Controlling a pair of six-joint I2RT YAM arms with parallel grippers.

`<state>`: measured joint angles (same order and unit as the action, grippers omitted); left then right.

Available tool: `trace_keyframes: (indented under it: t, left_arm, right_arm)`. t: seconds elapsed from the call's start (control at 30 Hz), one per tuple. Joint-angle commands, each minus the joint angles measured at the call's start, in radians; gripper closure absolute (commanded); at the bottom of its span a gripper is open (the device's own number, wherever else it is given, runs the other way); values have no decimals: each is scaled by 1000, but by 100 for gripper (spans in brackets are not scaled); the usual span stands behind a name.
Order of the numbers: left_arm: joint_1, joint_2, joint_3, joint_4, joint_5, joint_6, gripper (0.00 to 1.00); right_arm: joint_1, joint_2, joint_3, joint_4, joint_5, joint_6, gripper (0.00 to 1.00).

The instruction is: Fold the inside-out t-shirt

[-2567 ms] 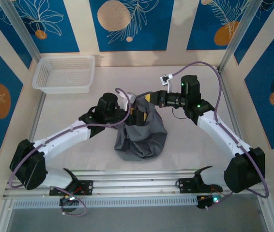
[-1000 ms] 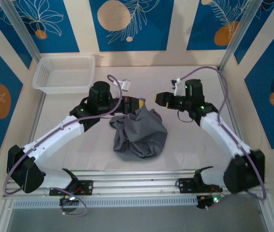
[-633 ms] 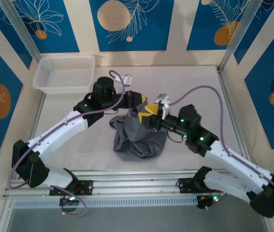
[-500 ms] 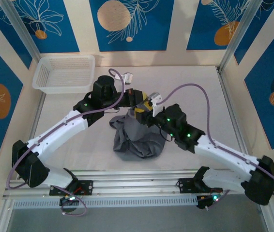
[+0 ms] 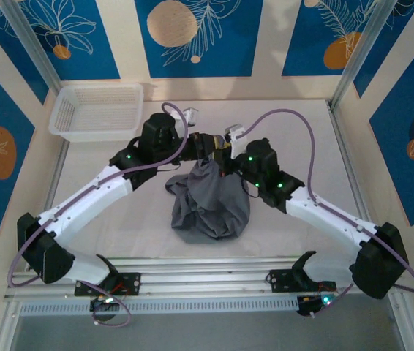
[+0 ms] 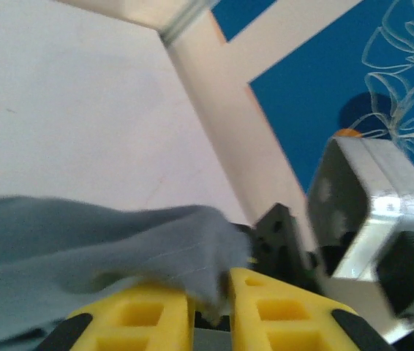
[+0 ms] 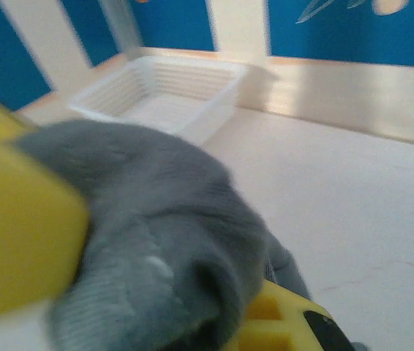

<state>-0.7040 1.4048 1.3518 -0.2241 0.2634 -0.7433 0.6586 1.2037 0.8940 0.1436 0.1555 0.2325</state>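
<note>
Your left gripper (image 6: 211, 311) and right gripper (image 7: 156, 285) are each clamping the 12 o'clock edge of the crumpled dark grey fabric t-shirt (image 5: 211, 201) heaped centrally on the pale table (image 5: 302, 124); grips this close are risking a bunched lift.

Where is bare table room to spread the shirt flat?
Bare table lies far right of the t-shirt, by the right rail, and just in front of the basket. Crowded at centre, where the left gripper and right gripper pinch fabric.
</note>
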Motion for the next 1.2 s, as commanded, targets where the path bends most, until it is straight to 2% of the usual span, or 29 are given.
trace_keyframes:
  t: [0.0, 0.03, 0.1, 0.2, 0.27, 0.3, 0.4, 0.5, 0.63, 0.7, 0.9, 0.93, 1.03, 1.07, 1.17]
  left_arm:
    - [49, -13, 71, -159, -136, 143, 76]
    - [72, -13, 63, -168, -145, 162, 72]
    - [107, -17, 35, -151, -101, 202, 63]
    - [129, -33, -37, -52, 199, 304, 51]
    - [129, -42, -107, 45, 445, 353, 44]
    - [127, -48, -137, 74, 494, 362, 40]
    - [126, -70, -190, 55, 461, 414, 35]
    - [127, -76, -209, 33, 408, 463, 31]
    - [128, -33, -184, -5, 242, 470, 32]
    - [128, -20, -184, 19, 200, 460, 35]
    - [136, -32, -192, 32, 17, 466, 52]
    - [140, -40, -197, 37, 21, 468, 58]
    - [146, -64, -209, 72, 121, 486, 95]
    - [146, -74, -214, 80, 141, 484, 100]
    - [149, -114, -244, 116, 156, 466, 100]
  right_arm:
    - [-67, -71, -20, 8, -476, 106, 100]
    - [-85, -77, -16, 1, -550, 125, 100]
    - [-106, -78, 6, -45, -602, 155, 100]
    - [-155, -70, 32, -90, -598, 213, 100]
    - [-202, -62, 30, -63, -650, 259, 100]
    - [-220, -57, 29, -46, -687, 273, 100]
    - [-250, -35, 40, -24, -774, 284, 100]
    - [-251, -6, 80, -64, -803, 284, 100]
    - [-235, 13, 107, -72, -873, 278, 100]
    - [-228, 8, 109, -87, -872, 266, 100]
    - [-227, -16, 108, -158, -877, 225, 100]
    - [-227, -17, 109, -174, -884, 215, 100]
    - [-234, -19, 108, -214, -870, 195, 100]
    - [-240, -21, 104, -219, -857, 197, 100]
    - [-258, -31, 84, -227, -795, 195, 93]
